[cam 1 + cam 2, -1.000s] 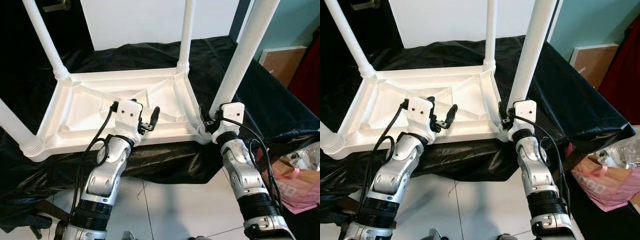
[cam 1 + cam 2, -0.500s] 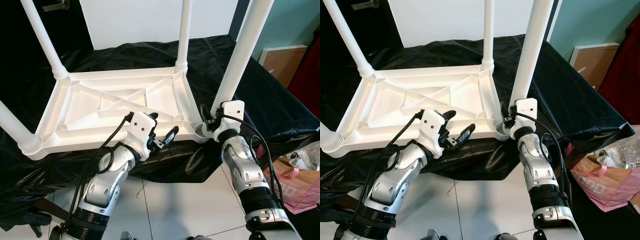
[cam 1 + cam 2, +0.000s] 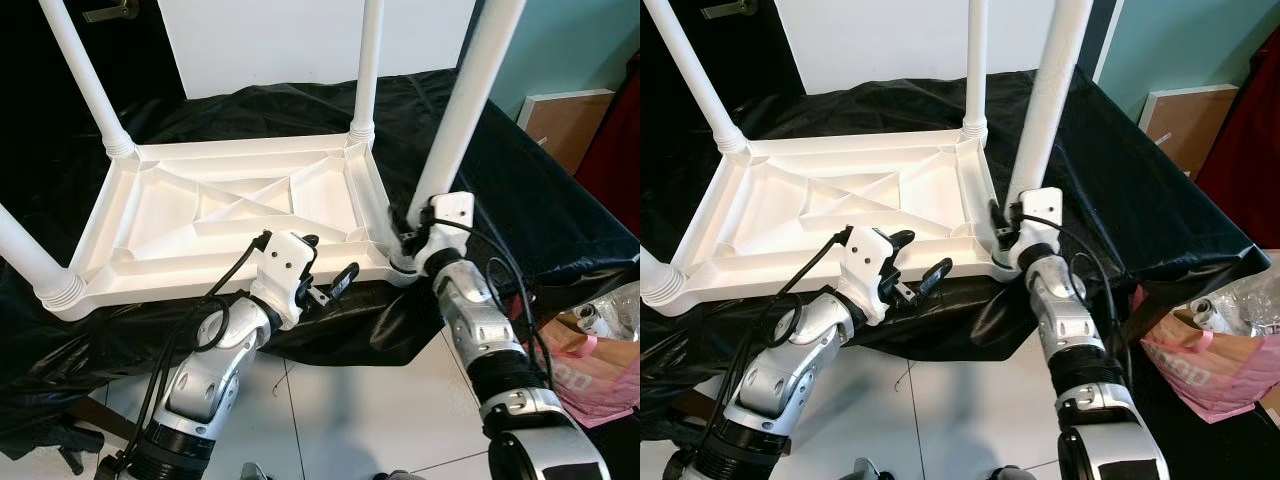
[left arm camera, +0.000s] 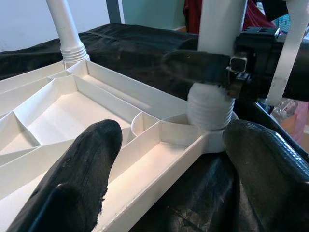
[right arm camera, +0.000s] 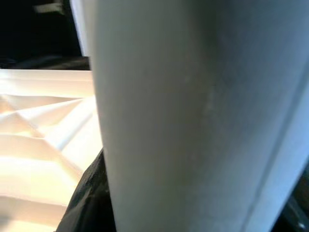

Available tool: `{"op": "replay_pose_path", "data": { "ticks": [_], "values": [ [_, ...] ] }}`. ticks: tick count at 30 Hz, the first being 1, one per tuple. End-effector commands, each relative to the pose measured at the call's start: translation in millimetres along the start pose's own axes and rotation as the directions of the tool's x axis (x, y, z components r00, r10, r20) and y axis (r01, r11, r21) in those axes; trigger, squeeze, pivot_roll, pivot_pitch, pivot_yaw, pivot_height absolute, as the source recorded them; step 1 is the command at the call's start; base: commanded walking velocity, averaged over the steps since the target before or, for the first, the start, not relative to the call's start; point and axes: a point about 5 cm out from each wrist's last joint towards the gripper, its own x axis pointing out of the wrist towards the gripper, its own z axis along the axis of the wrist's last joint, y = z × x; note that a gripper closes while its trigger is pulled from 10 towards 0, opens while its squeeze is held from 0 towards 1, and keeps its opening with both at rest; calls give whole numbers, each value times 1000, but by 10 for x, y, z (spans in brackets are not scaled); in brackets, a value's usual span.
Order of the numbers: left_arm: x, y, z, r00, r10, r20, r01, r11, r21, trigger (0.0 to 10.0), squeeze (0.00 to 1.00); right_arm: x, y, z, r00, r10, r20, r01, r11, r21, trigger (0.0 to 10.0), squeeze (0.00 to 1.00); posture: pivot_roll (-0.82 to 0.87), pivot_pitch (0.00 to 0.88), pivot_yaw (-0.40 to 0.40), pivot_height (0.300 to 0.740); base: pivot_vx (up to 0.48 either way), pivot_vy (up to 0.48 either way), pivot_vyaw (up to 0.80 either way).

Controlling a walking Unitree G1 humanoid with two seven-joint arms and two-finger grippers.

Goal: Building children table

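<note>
A white plastic children's table lies upside down on a black-draped surface. Three white legs stand up from its corners: far left, far right and near left. My right gripper is shut on the base of a fourth leg, which leans slightly. The leg's threaded end sits at the near right corner socket. My left gripper is open just in front of the table's near rim, beside that corner, and holds nothing. In the right wrist view the leg is very close.
Black cloth covers the support and hangs over its front edge. A pink bag and a brown board stand at the right. White floor tiles lie below my arms.
My left gripper pulled back from inside the table to its near rim. My right gripper carried the leg's base leftward onto the corner socket.
</note>
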Motion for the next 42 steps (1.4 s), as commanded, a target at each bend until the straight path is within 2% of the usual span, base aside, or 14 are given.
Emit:
{"op": "replay_pose_path", "data": {
  "ticks": [1, 11, 16, 18, 26, 32, 33, 42],
  "values": [
    [-30, -58, -15, 998, -55, -15, 54, 998, -7, 10000, 0, -39, 36, -102, 999, 23, -34, -23, 1000, 0, 10000, 0, 16, 90, -29, 740, 0, 0, 0],
    [-53, -60, -16, 999, -44, -20, 44, 999, -12, 10000, 0, -129, 9, -216, 998, 10, -65, -9, 1000, 13, 10000, 0, 21, 91, -37, 740, 0, 0, 0],
    [-64, -74, -16, 998, -50, -22, 50, 999, -20, 10000, 0, -197, -66, -320, 994, -42, -99, 47, 998, 51, 10000, 0, 18, 88, -34, 740, 0, 0, 0],
    [-64, -138, -11, 996, -90, -22, 90, 996, -21, 10000, 0, -216, -158, -347, 989, -98, -112, 110, 988, 105, 10000, 0, 16, 88, -32, 740, 0, 0, 0],
    [-61, -163, -10, 994, -102, -24, 102, 995, -21, 10000, 0, -235, -218, -369, 986, -119, -117, 134, 983, 122, 10000, 0, 16, 87, -31, 740, 0, 0, 0],
    [-52, -171, -7, 993, -111, -25, 111, 994, -23, 10000, 0, -241, -183, -398, 990, -83, -114, 91, 993, 70, 10000, 0, 8, 91, -24, 740, 0, 0, 0],
    [-54, -168, -4, 994, -110, -27, 109, 994, -24, 10000, 0, -263, -90, -382, 997, -2, -79, 1, 1000, -13, 10000, 0, 8, 92, -24, 740, 0, 0, 0],
    [-61, -161, -1, 994, -105, -31, 104, 994, -24, 10000, 0, -361, -34, -447, 995, 75, -69, -82, 992, -100, 10000, 0, 11, 96, -24, 740, 0, 0, 0]
  ]
}}
